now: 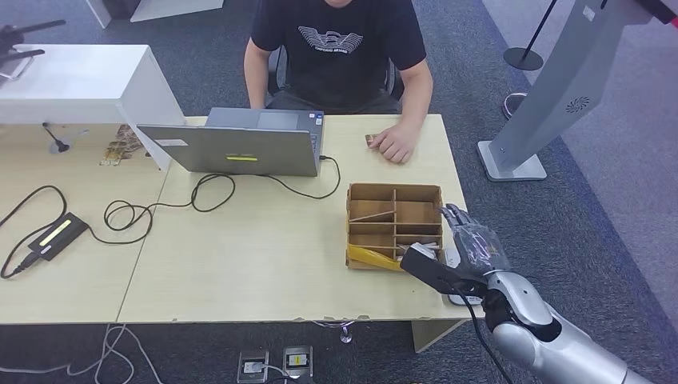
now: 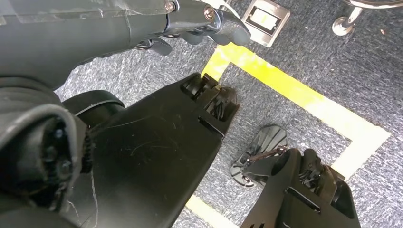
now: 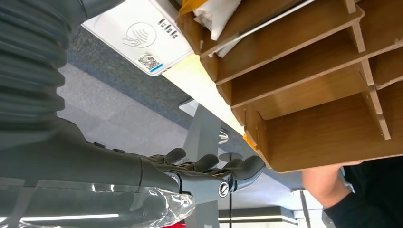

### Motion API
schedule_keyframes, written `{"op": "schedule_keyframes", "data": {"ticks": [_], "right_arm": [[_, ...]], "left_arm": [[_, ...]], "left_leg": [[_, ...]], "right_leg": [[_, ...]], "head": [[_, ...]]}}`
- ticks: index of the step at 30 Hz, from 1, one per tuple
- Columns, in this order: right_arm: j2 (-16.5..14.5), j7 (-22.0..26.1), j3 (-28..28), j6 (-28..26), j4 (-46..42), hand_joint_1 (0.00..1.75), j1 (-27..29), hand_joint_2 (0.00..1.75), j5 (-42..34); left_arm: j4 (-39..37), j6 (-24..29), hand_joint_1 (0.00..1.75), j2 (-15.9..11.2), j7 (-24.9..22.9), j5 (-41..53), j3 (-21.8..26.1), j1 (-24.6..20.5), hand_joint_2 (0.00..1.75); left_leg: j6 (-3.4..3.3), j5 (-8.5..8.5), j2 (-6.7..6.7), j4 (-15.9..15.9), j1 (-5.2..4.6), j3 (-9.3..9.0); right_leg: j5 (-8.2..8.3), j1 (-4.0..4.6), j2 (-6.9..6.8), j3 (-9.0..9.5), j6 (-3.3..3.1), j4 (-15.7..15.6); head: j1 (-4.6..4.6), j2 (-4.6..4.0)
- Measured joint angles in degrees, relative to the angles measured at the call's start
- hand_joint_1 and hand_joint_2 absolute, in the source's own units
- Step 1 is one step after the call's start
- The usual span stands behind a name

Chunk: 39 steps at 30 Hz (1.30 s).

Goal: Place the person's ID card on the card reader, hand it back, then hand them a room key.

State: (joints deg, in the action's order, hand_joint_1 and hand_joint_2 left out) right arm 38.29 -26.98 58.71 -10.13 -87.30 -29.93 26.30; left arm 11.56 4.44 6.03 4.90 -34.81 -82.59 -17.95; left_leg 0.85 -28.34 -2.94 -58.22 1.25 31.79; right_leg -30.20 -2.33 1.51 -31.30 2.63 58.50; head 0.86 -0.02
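right hand (image 1: 470, 244): fingers (image 3: 209, 166) stretched out, a little apart, holding nothing; hand hovers off the table's right edge, just beside the organizer's right wall
left hand (image 2: 209, 23): hangs low over grey carpet with a yellow floor line; fingers curled in, nothing in them
organizer (image 1: 394, 226): brown cardboard divider box near the table's right edge, several open compartments; most look bare, near row holds a yellow packet (image 1: 372, 256) and white flat pieces (image 1: 428, 246), cannot tell if these are room keys
card reader (image 3: 141, 35): white pad with contactless symbol and QR sticker, on the table at the near right corner, just beside the organizer, mostly hidden under the right forearm in the head view
ID card (image 1: 371, 140): small card flat on the table's far side, under the person's hand (image 1: 395, 144), well apart from the reader
table (image 1: 256, 264): light wood; wide bare stretch between organizer and laptop (image 1: 240, 144)
cables (image 1: 120, 214): black loops left of centre, running to a black adapter (image 1: 56, 234)
person (image 1: 340, 52): seated at the far edge, black T-shirt
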Motion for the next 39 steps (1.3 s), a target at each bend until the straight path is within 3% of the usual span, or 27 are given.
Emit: {"op": "schedule_keyframes", "data": {"ticks": [18,39], "right_arm": [[-2.1,-0.6,1.4,-4.1,3.0,0.0,-0.9,1.75,-0.9],[-3.2,0.8,1.4,-4.4,4.2,0.0,-0.8,1.75,-1.3]], "left_arm": [[0.0,0.0,0.0,0.0,-0.2,0.5,1.3,0.3,0.0],[0.0,0.0,0.0,-0.3,-1.0,0.6,1.3,0.3,0.0]], "left_leg": [[0.0,0.0,-0.08,0.0,0.0,0.01],[0.0,0.01,-0.07,0.0,0.0,-0.01]], "right_leg": [[0.0,0.0,-0.08,0.0,0.0,0.0],[0.0,0.0,-0.06,0.0,0.0,0.0]], "head": [[0.01,0.0],[0.01,0.0]]}}
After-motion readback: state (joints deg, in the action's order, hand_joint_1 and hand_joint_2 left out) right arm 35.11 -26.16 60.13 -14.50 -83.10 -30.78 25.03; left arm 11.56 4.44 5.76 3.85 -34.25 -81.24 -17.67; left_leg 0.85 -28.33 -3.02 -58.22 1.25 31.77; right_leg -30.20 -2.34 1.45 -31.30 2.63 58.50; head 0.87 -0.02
